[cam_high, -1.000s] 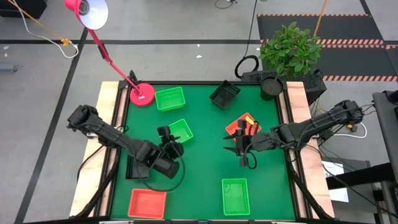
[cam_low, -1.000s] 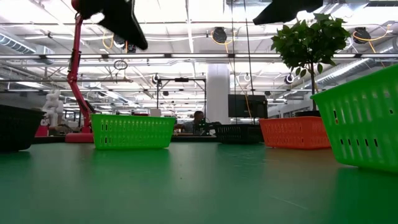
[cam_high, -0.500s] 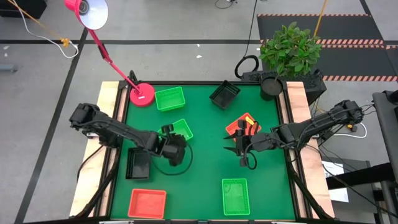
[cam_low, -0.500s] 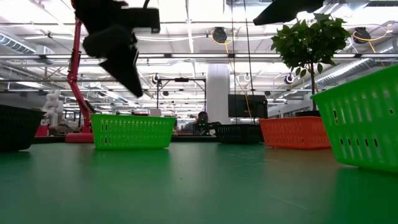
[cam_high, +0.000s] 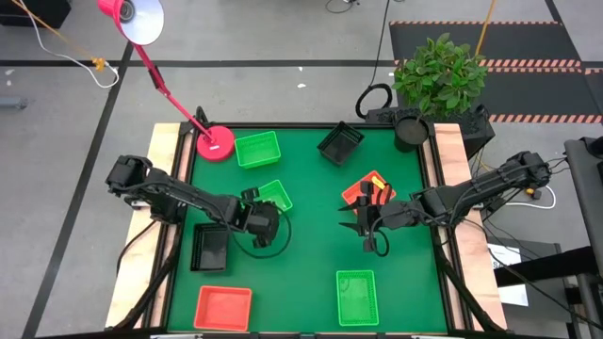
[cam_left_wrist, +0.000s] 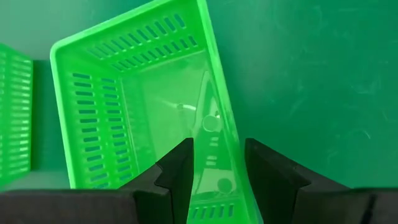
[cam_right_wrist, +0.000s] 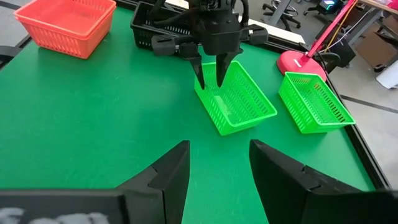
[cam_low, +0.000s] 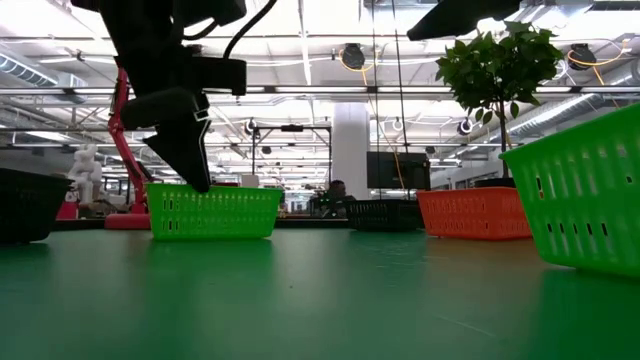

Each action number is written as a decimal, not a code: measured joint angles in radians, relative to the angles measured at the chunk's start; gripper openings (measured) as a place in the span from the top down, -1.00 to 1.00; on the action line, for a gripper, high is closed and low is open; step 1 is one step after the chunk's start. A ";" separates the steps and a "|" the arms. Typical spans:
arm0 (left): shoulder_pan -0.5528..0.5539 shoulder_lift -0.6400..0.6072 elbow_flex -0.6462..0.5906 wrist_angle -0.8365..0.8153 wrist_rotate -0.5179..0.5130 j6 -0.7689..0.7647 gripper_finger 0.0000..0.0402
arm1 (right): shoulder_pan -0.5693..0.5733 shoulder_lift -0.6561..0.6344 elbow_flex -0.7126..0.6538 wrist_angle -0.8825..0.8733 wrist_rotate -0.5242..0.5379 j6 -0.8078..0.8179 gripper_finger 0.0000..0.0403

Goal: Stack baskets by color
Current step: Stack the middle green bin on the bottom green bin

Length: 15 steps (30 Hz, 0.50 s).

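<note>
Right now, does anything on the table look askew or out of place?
The red-orange basket by the right gripper looks odd: it sits skewed, with dark and yellow bits in it I can't identify. The green basket the left gripper straddles also lies at an angle.

From my station, the left wrist view cuts the green basket (cam_left_wrist: 143, 106) at the picture's lower edge; its near end wall is hidden behind the left gripper (cam_left_wrist: 218, 163). A second green basket (cam_left_wrist: 13, 118) shows only as a strip at the picture's side. In the low view, the black basket (cam_low: 28, 204) and the nearest green basket (cam_low: 585, 195) are each cropped by the sides. The red-orange basket (cam_high: 369, 194) in the high view is partly covered by the right arm; I cannot count how many are nested there. The right gripper (cam_high: 367, 234) reads part open overhead.
</note>
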 joint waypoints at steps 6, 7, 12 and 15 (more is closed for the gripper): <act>0.018 0.000 0.000 -0.003 0.021 -0.009 0.28 | 0.000 0.000 0.000 0.000 0.000 0.000 0.21; 0.020 0.000 0.000 -0.003 0.023 -0.010 0.28 | 0.000 0.000 0.000 0.000 0.000 0.000 0.21; 0.019 0.000 0.000 -0.003 0.040 -0.019 0.28 | 0.000 0.000 0.000 0.000 0.000 -0.005 0.21; 0.019 0.000 0.000 -0.003 0.042 -0.019 0.28 | 0.000 0.000 0.000 0.000 0.000 -0.008 0.21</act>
